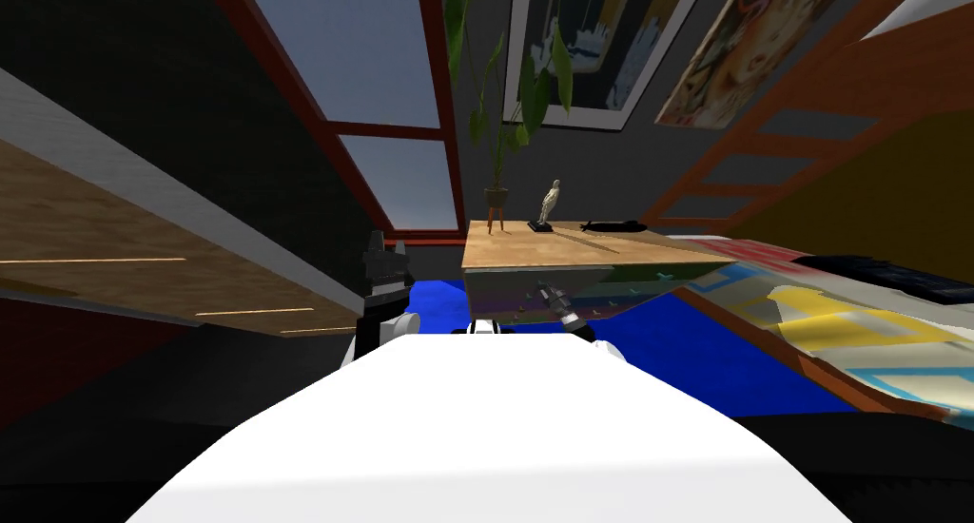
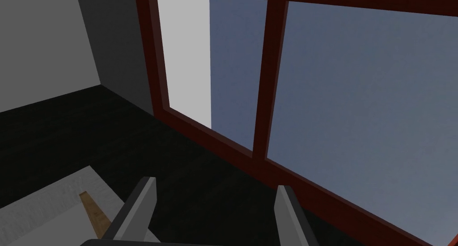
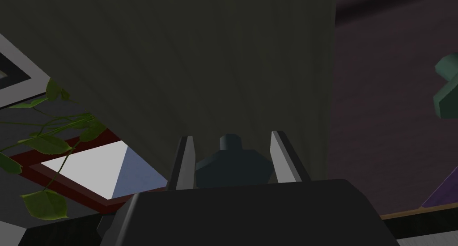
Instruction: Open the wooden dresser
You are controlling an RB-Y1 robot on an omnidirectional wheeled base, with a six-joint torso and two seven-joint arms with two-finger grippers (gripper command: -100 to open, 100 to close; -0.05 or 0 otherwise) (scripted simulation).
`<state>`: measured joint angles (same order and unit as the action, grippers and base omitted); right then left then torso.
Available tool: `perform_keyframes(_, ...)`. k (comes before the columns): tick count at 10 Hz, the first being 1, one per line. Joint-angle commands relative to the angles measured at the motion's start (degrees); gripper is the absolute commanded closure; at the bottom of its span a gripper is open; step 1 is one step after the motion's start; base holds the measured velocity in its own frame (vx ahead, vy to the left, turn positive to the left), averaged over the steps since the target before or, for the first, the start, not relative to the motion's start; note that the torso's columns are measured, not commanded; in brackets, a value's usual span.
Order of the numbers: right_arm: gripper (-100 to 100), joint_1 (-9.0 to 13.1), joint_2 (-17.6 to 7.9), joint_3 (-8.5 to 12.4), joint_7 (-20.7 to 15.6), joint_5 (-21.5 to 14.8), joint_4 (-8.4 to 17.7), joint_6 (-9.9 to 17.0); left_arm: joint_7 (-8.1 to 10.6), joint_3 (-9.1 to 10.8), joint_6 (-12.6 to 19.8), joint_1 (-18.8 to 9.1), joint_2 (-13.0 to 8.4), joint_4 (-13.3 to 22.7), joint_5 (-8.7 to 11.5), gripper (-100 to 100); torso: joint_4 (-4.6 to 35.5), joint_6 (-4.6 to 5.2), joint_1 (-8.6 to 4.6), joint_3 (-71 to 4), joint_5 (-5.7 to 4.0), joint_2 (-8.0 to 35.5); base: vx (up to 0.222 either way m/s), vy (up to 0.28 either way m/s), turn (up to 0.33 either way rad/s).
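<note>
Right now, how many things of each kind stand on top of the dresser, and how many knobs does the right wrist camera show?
Potted plant: 1
Pale figurine: 1
Flat black object: 1
Knobs: 2 (dark blue knob in the right gripper, green knob aside)
Total: 5

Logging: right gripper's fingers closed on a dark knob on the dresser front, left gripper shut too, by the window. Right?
Not quite: the left gripper is open, fingers well apart, as the left wrist view shows. The rest holds: the right gripper presses its fingers on the sides of the dark knob on the dresser front.
</note>
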<state>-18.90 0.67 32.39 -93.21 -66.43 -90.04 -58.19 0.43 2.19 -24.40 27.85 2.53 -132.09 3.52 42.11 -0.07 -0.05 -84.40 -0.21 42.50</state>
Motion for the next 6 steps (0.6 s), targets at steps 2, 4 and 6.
perform_keyframes(2, 100, -0.47, -1.1, 0.12, 1.53, -0.07, -0.52, 0.15, 0.0, 0.0, 0.0, -0.01, 0.0, 0.01, 0.0, 0, 0.04, -0.12, 0.21, -0.02, 0.05, -0.07, -0.137, 0.029, -0.018)
perform_keyframes(4, 100, -1.31, -1.35, 0.01, 2.09, -0.07, -0.75, -0.61, 0.0, 0.0, 0.0, 0.0, 0.0, 0.0, 0.0, 0, 0.11, -0.01, 0.11, -0.27, 0.21, -0.34, -0.161, -0.015, -0.028)
perform_keyframes(6, 100, -1.83, -1.47, -0.16, 2.41, -0.02, -1.03, -1.28, 0.0, 0.0, 0.0, -0.01, 0.0, 0.01, 0.0, 0, 0.09, -0.04, 0.18, -0.06, 0.11, -0.08, -0.204, 0.004, -0.032)
